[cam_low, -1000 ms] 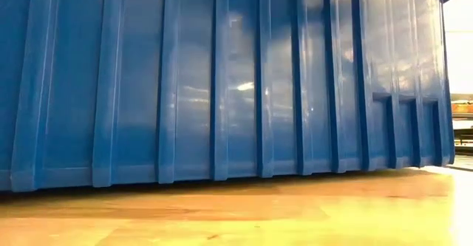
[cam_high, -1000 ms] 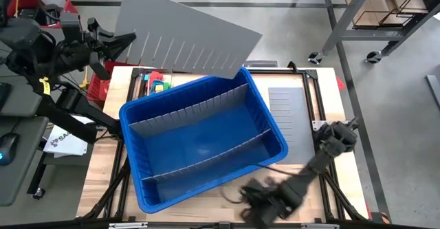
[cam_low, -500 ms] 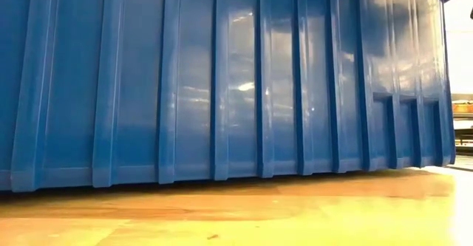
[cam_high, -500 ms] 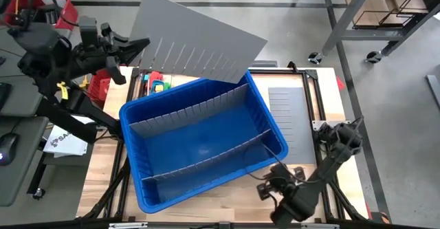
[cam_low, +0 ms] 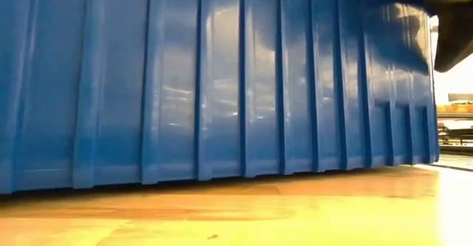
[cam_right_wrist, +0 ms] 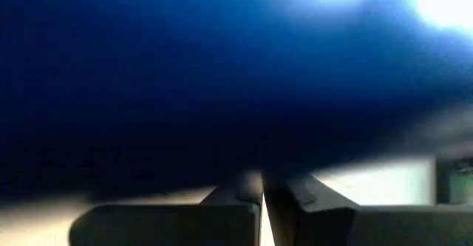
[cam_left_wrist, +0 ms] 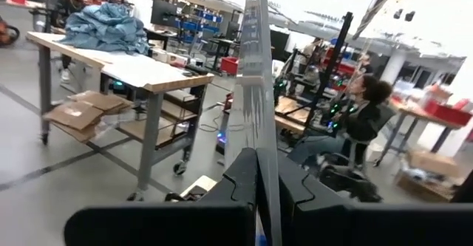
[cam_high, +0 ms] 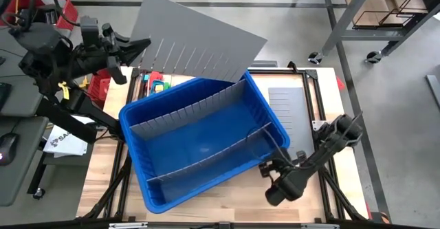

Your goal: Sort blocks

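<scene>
Left gripper, upper left of the frame, has its jaws clamped on the edge of a big grey divider panel, held over the back rim of the blue bin. Right gripper, lower right, has jaws together and is pressed against the bin's near right corner. The blocks sit in a small heap behind the bin, upper centre (mostly hidden). I'd push slow, since the bin crowds the bench front edge. There is some open room in the strip on the right.

blocks: mostly hidden behind bin | colours perhaps mixed (tiny)
</scene>
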You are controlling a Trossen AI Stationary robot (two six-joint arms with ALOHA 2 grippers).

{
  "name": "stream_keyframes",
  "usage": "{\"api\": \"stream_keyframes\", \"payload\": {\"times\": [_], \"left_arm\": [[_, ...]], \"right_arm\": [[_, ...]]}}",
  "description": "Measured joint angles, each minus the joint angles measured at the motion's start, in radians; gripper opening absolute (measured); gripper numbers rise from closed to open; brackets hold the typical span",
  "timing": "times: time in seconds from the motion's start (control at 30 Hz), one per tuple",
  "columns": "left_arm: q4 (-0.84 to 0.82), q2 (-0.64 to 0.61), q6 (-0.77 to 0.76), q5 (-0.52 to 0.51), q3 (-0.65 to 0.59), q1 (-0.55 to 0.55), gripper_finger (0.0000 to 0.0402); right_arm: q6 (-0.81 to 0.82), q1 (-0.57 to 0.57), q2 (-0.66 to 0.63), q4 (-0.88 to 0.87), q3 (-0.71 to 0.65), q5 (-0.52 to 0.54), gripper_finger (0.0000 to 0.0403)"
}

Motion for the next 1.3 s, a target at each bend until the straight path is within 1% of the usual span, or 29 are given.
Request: {"api": "stream_keyframes", "payload": {"times": [0.1,0.23,0.43,0.53,0.6,0.67,0.7,0.77,0.83,0.97,1.0,1.07,1.1,1.13,1.23,1.3], "left_arm": [[0.001,-0.001,-0.023,0.010,0.000,0.000,0.0001],[0.002,0.000,-0.036,0.025,0.000,0.000,0.0001],[0.004,-0.001,-0.044,0.031,0.000,0.000,0.0001],[0.005,-0.001,-0.028,0.030,0.000,0.000,0.0001],[0.012,-0.001,-0.018,0.029,0.000,0.000,0.0001],[0.033,-0.002,0.001,0.029,0.000,0.000,0.0001],[0.041,-0.004,0.009,0.029,0.000,0.000,0.0001],[0.054,-0.009,0.016,0.029,0.000,0.000,0.0001],[0.058,-0.014,0.017,0.029,0.000,0.000,0.0001],[0.057,-0.019,0.033,0.029,0.000,0.000,0.0001],[0.056,-0.019,0.033,0.029,0.000,0.000,0.0001],[0.055,-0.019,0.033,0.030,0.000,0.000,0.0001],[0.055,-0.019,0.033,0.029,0.000,0.000,0.0001],[0.056,-0.019,0.033,0.029,0.000,0.000,0.0001],[0.056,-0.020,0.033,0.029,0.000,0.000,0.0001],[0.054,-0.020,0.029,0.029,0.000,0.000,0.0001]], "right_arm": [[-0.004,-0.041,-0.094,0.005,-0.092,-0.015,0.0000],[-0.029,-0.079,-0.257,0.005,-0.194,-0.035,0.0000],[-0.102,-0.046,-0.498,0.006,-0.267,-0.020,0.0000],[-0.086,-0.013,-0.582,0.008,-0.268,0.045,0.0000],[-0.093,0.016,-0.608,0.069,-0.246,0.112,0.0000],[-0.129,0.048,-0.620,0.170,-0.227,0.202,0.0000],[-0.168,0.062,-0.620,0.252,-0.222,0.248,0.0000],[-0.298,0.081,-0.617,0.489,-0.216,0.326,0.0000],[-0.502,0.085,-0.601,0.778,-0.216,0.378,0.0000],[-0.976,0.056,-0.521,1.407,-0.215,0.389,0.0000],[-1.069,0.040,-0.494,1.551,-0.214,0.377,0.0000],[-1.197,0.001,-0.435,1.790,-0.214,0.334,0.0000],[-1.238,-0.021,-0.402,1.866,-0.205,0.302,0.0000],[-1.258,-0.042,-0.367,1.897,-0.187,0.270,0.0000],[-1.272,-0.103,-0.258,1.849,-0.080,0.128,0.0000],[-1.272,-0.141,-0.179,1.778,0.022,0.019,0.0000]]}}
